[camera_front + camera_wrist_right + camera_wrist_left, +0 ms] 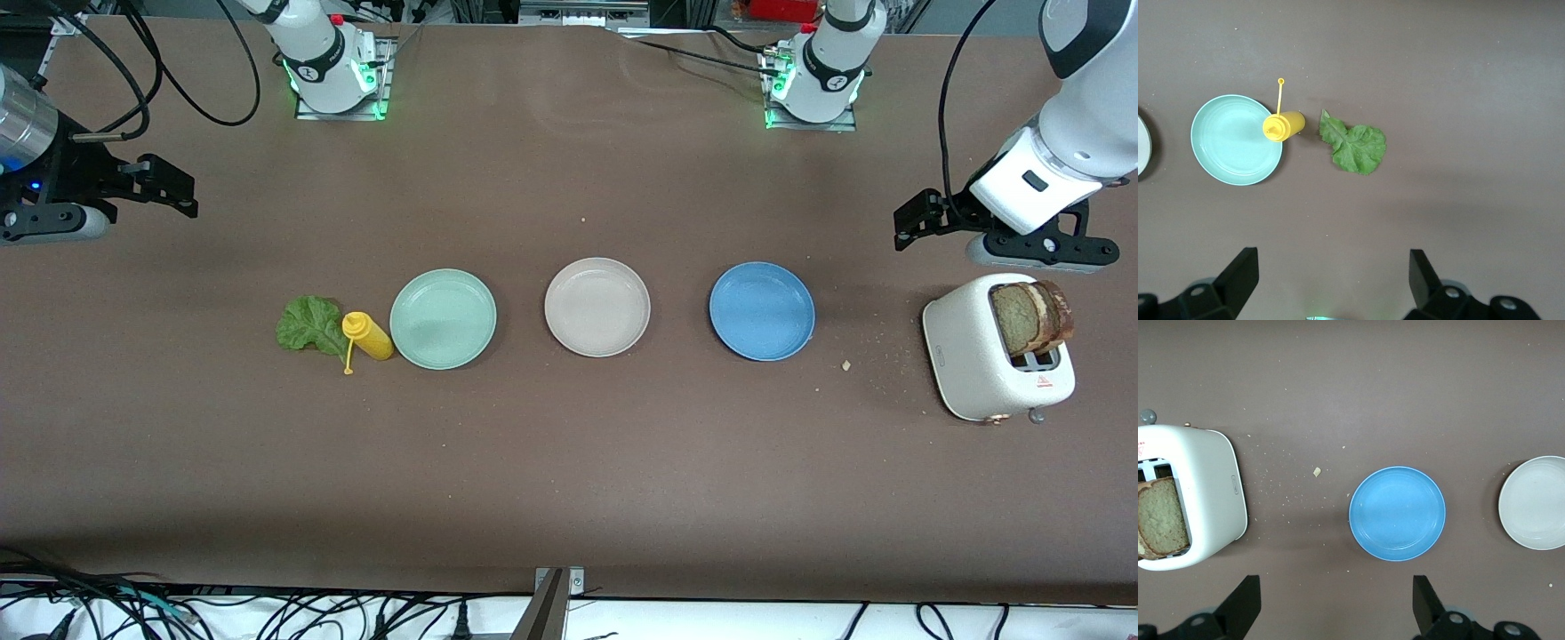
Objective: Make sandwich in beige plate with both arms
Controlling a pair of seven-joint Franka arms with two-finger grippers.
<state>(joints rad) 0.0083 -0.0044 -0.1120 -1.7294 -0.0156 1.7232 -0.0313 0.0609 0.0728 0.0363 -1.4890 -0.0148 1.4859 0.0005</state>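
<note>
three plates sit in a row mid-table: the mint-green plate [443,318] toward the right arm's end, the beige plate [597,307] between, the blue plate [762,310] toward the left arm's end. a lettuce leaf [308,324] and yellow squeeze bottle [367,336] lie just beside the green one. two bread slices [1031,316] stand in the white toaster [969,360]. the left gripper [1331,600] hangs fingers spread above the table near the toaster; the right gripper [1328,277] waits likewise spread near the leaf.

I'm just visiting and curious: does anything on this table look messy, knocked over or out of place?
A little. Crumbs are scattered on the table between the blue plate and the toaster. The yellow squeeze bottle stands open, its tethered cap dangling. The lettuce leaf lies on the bare table, not on a plate.
</note>
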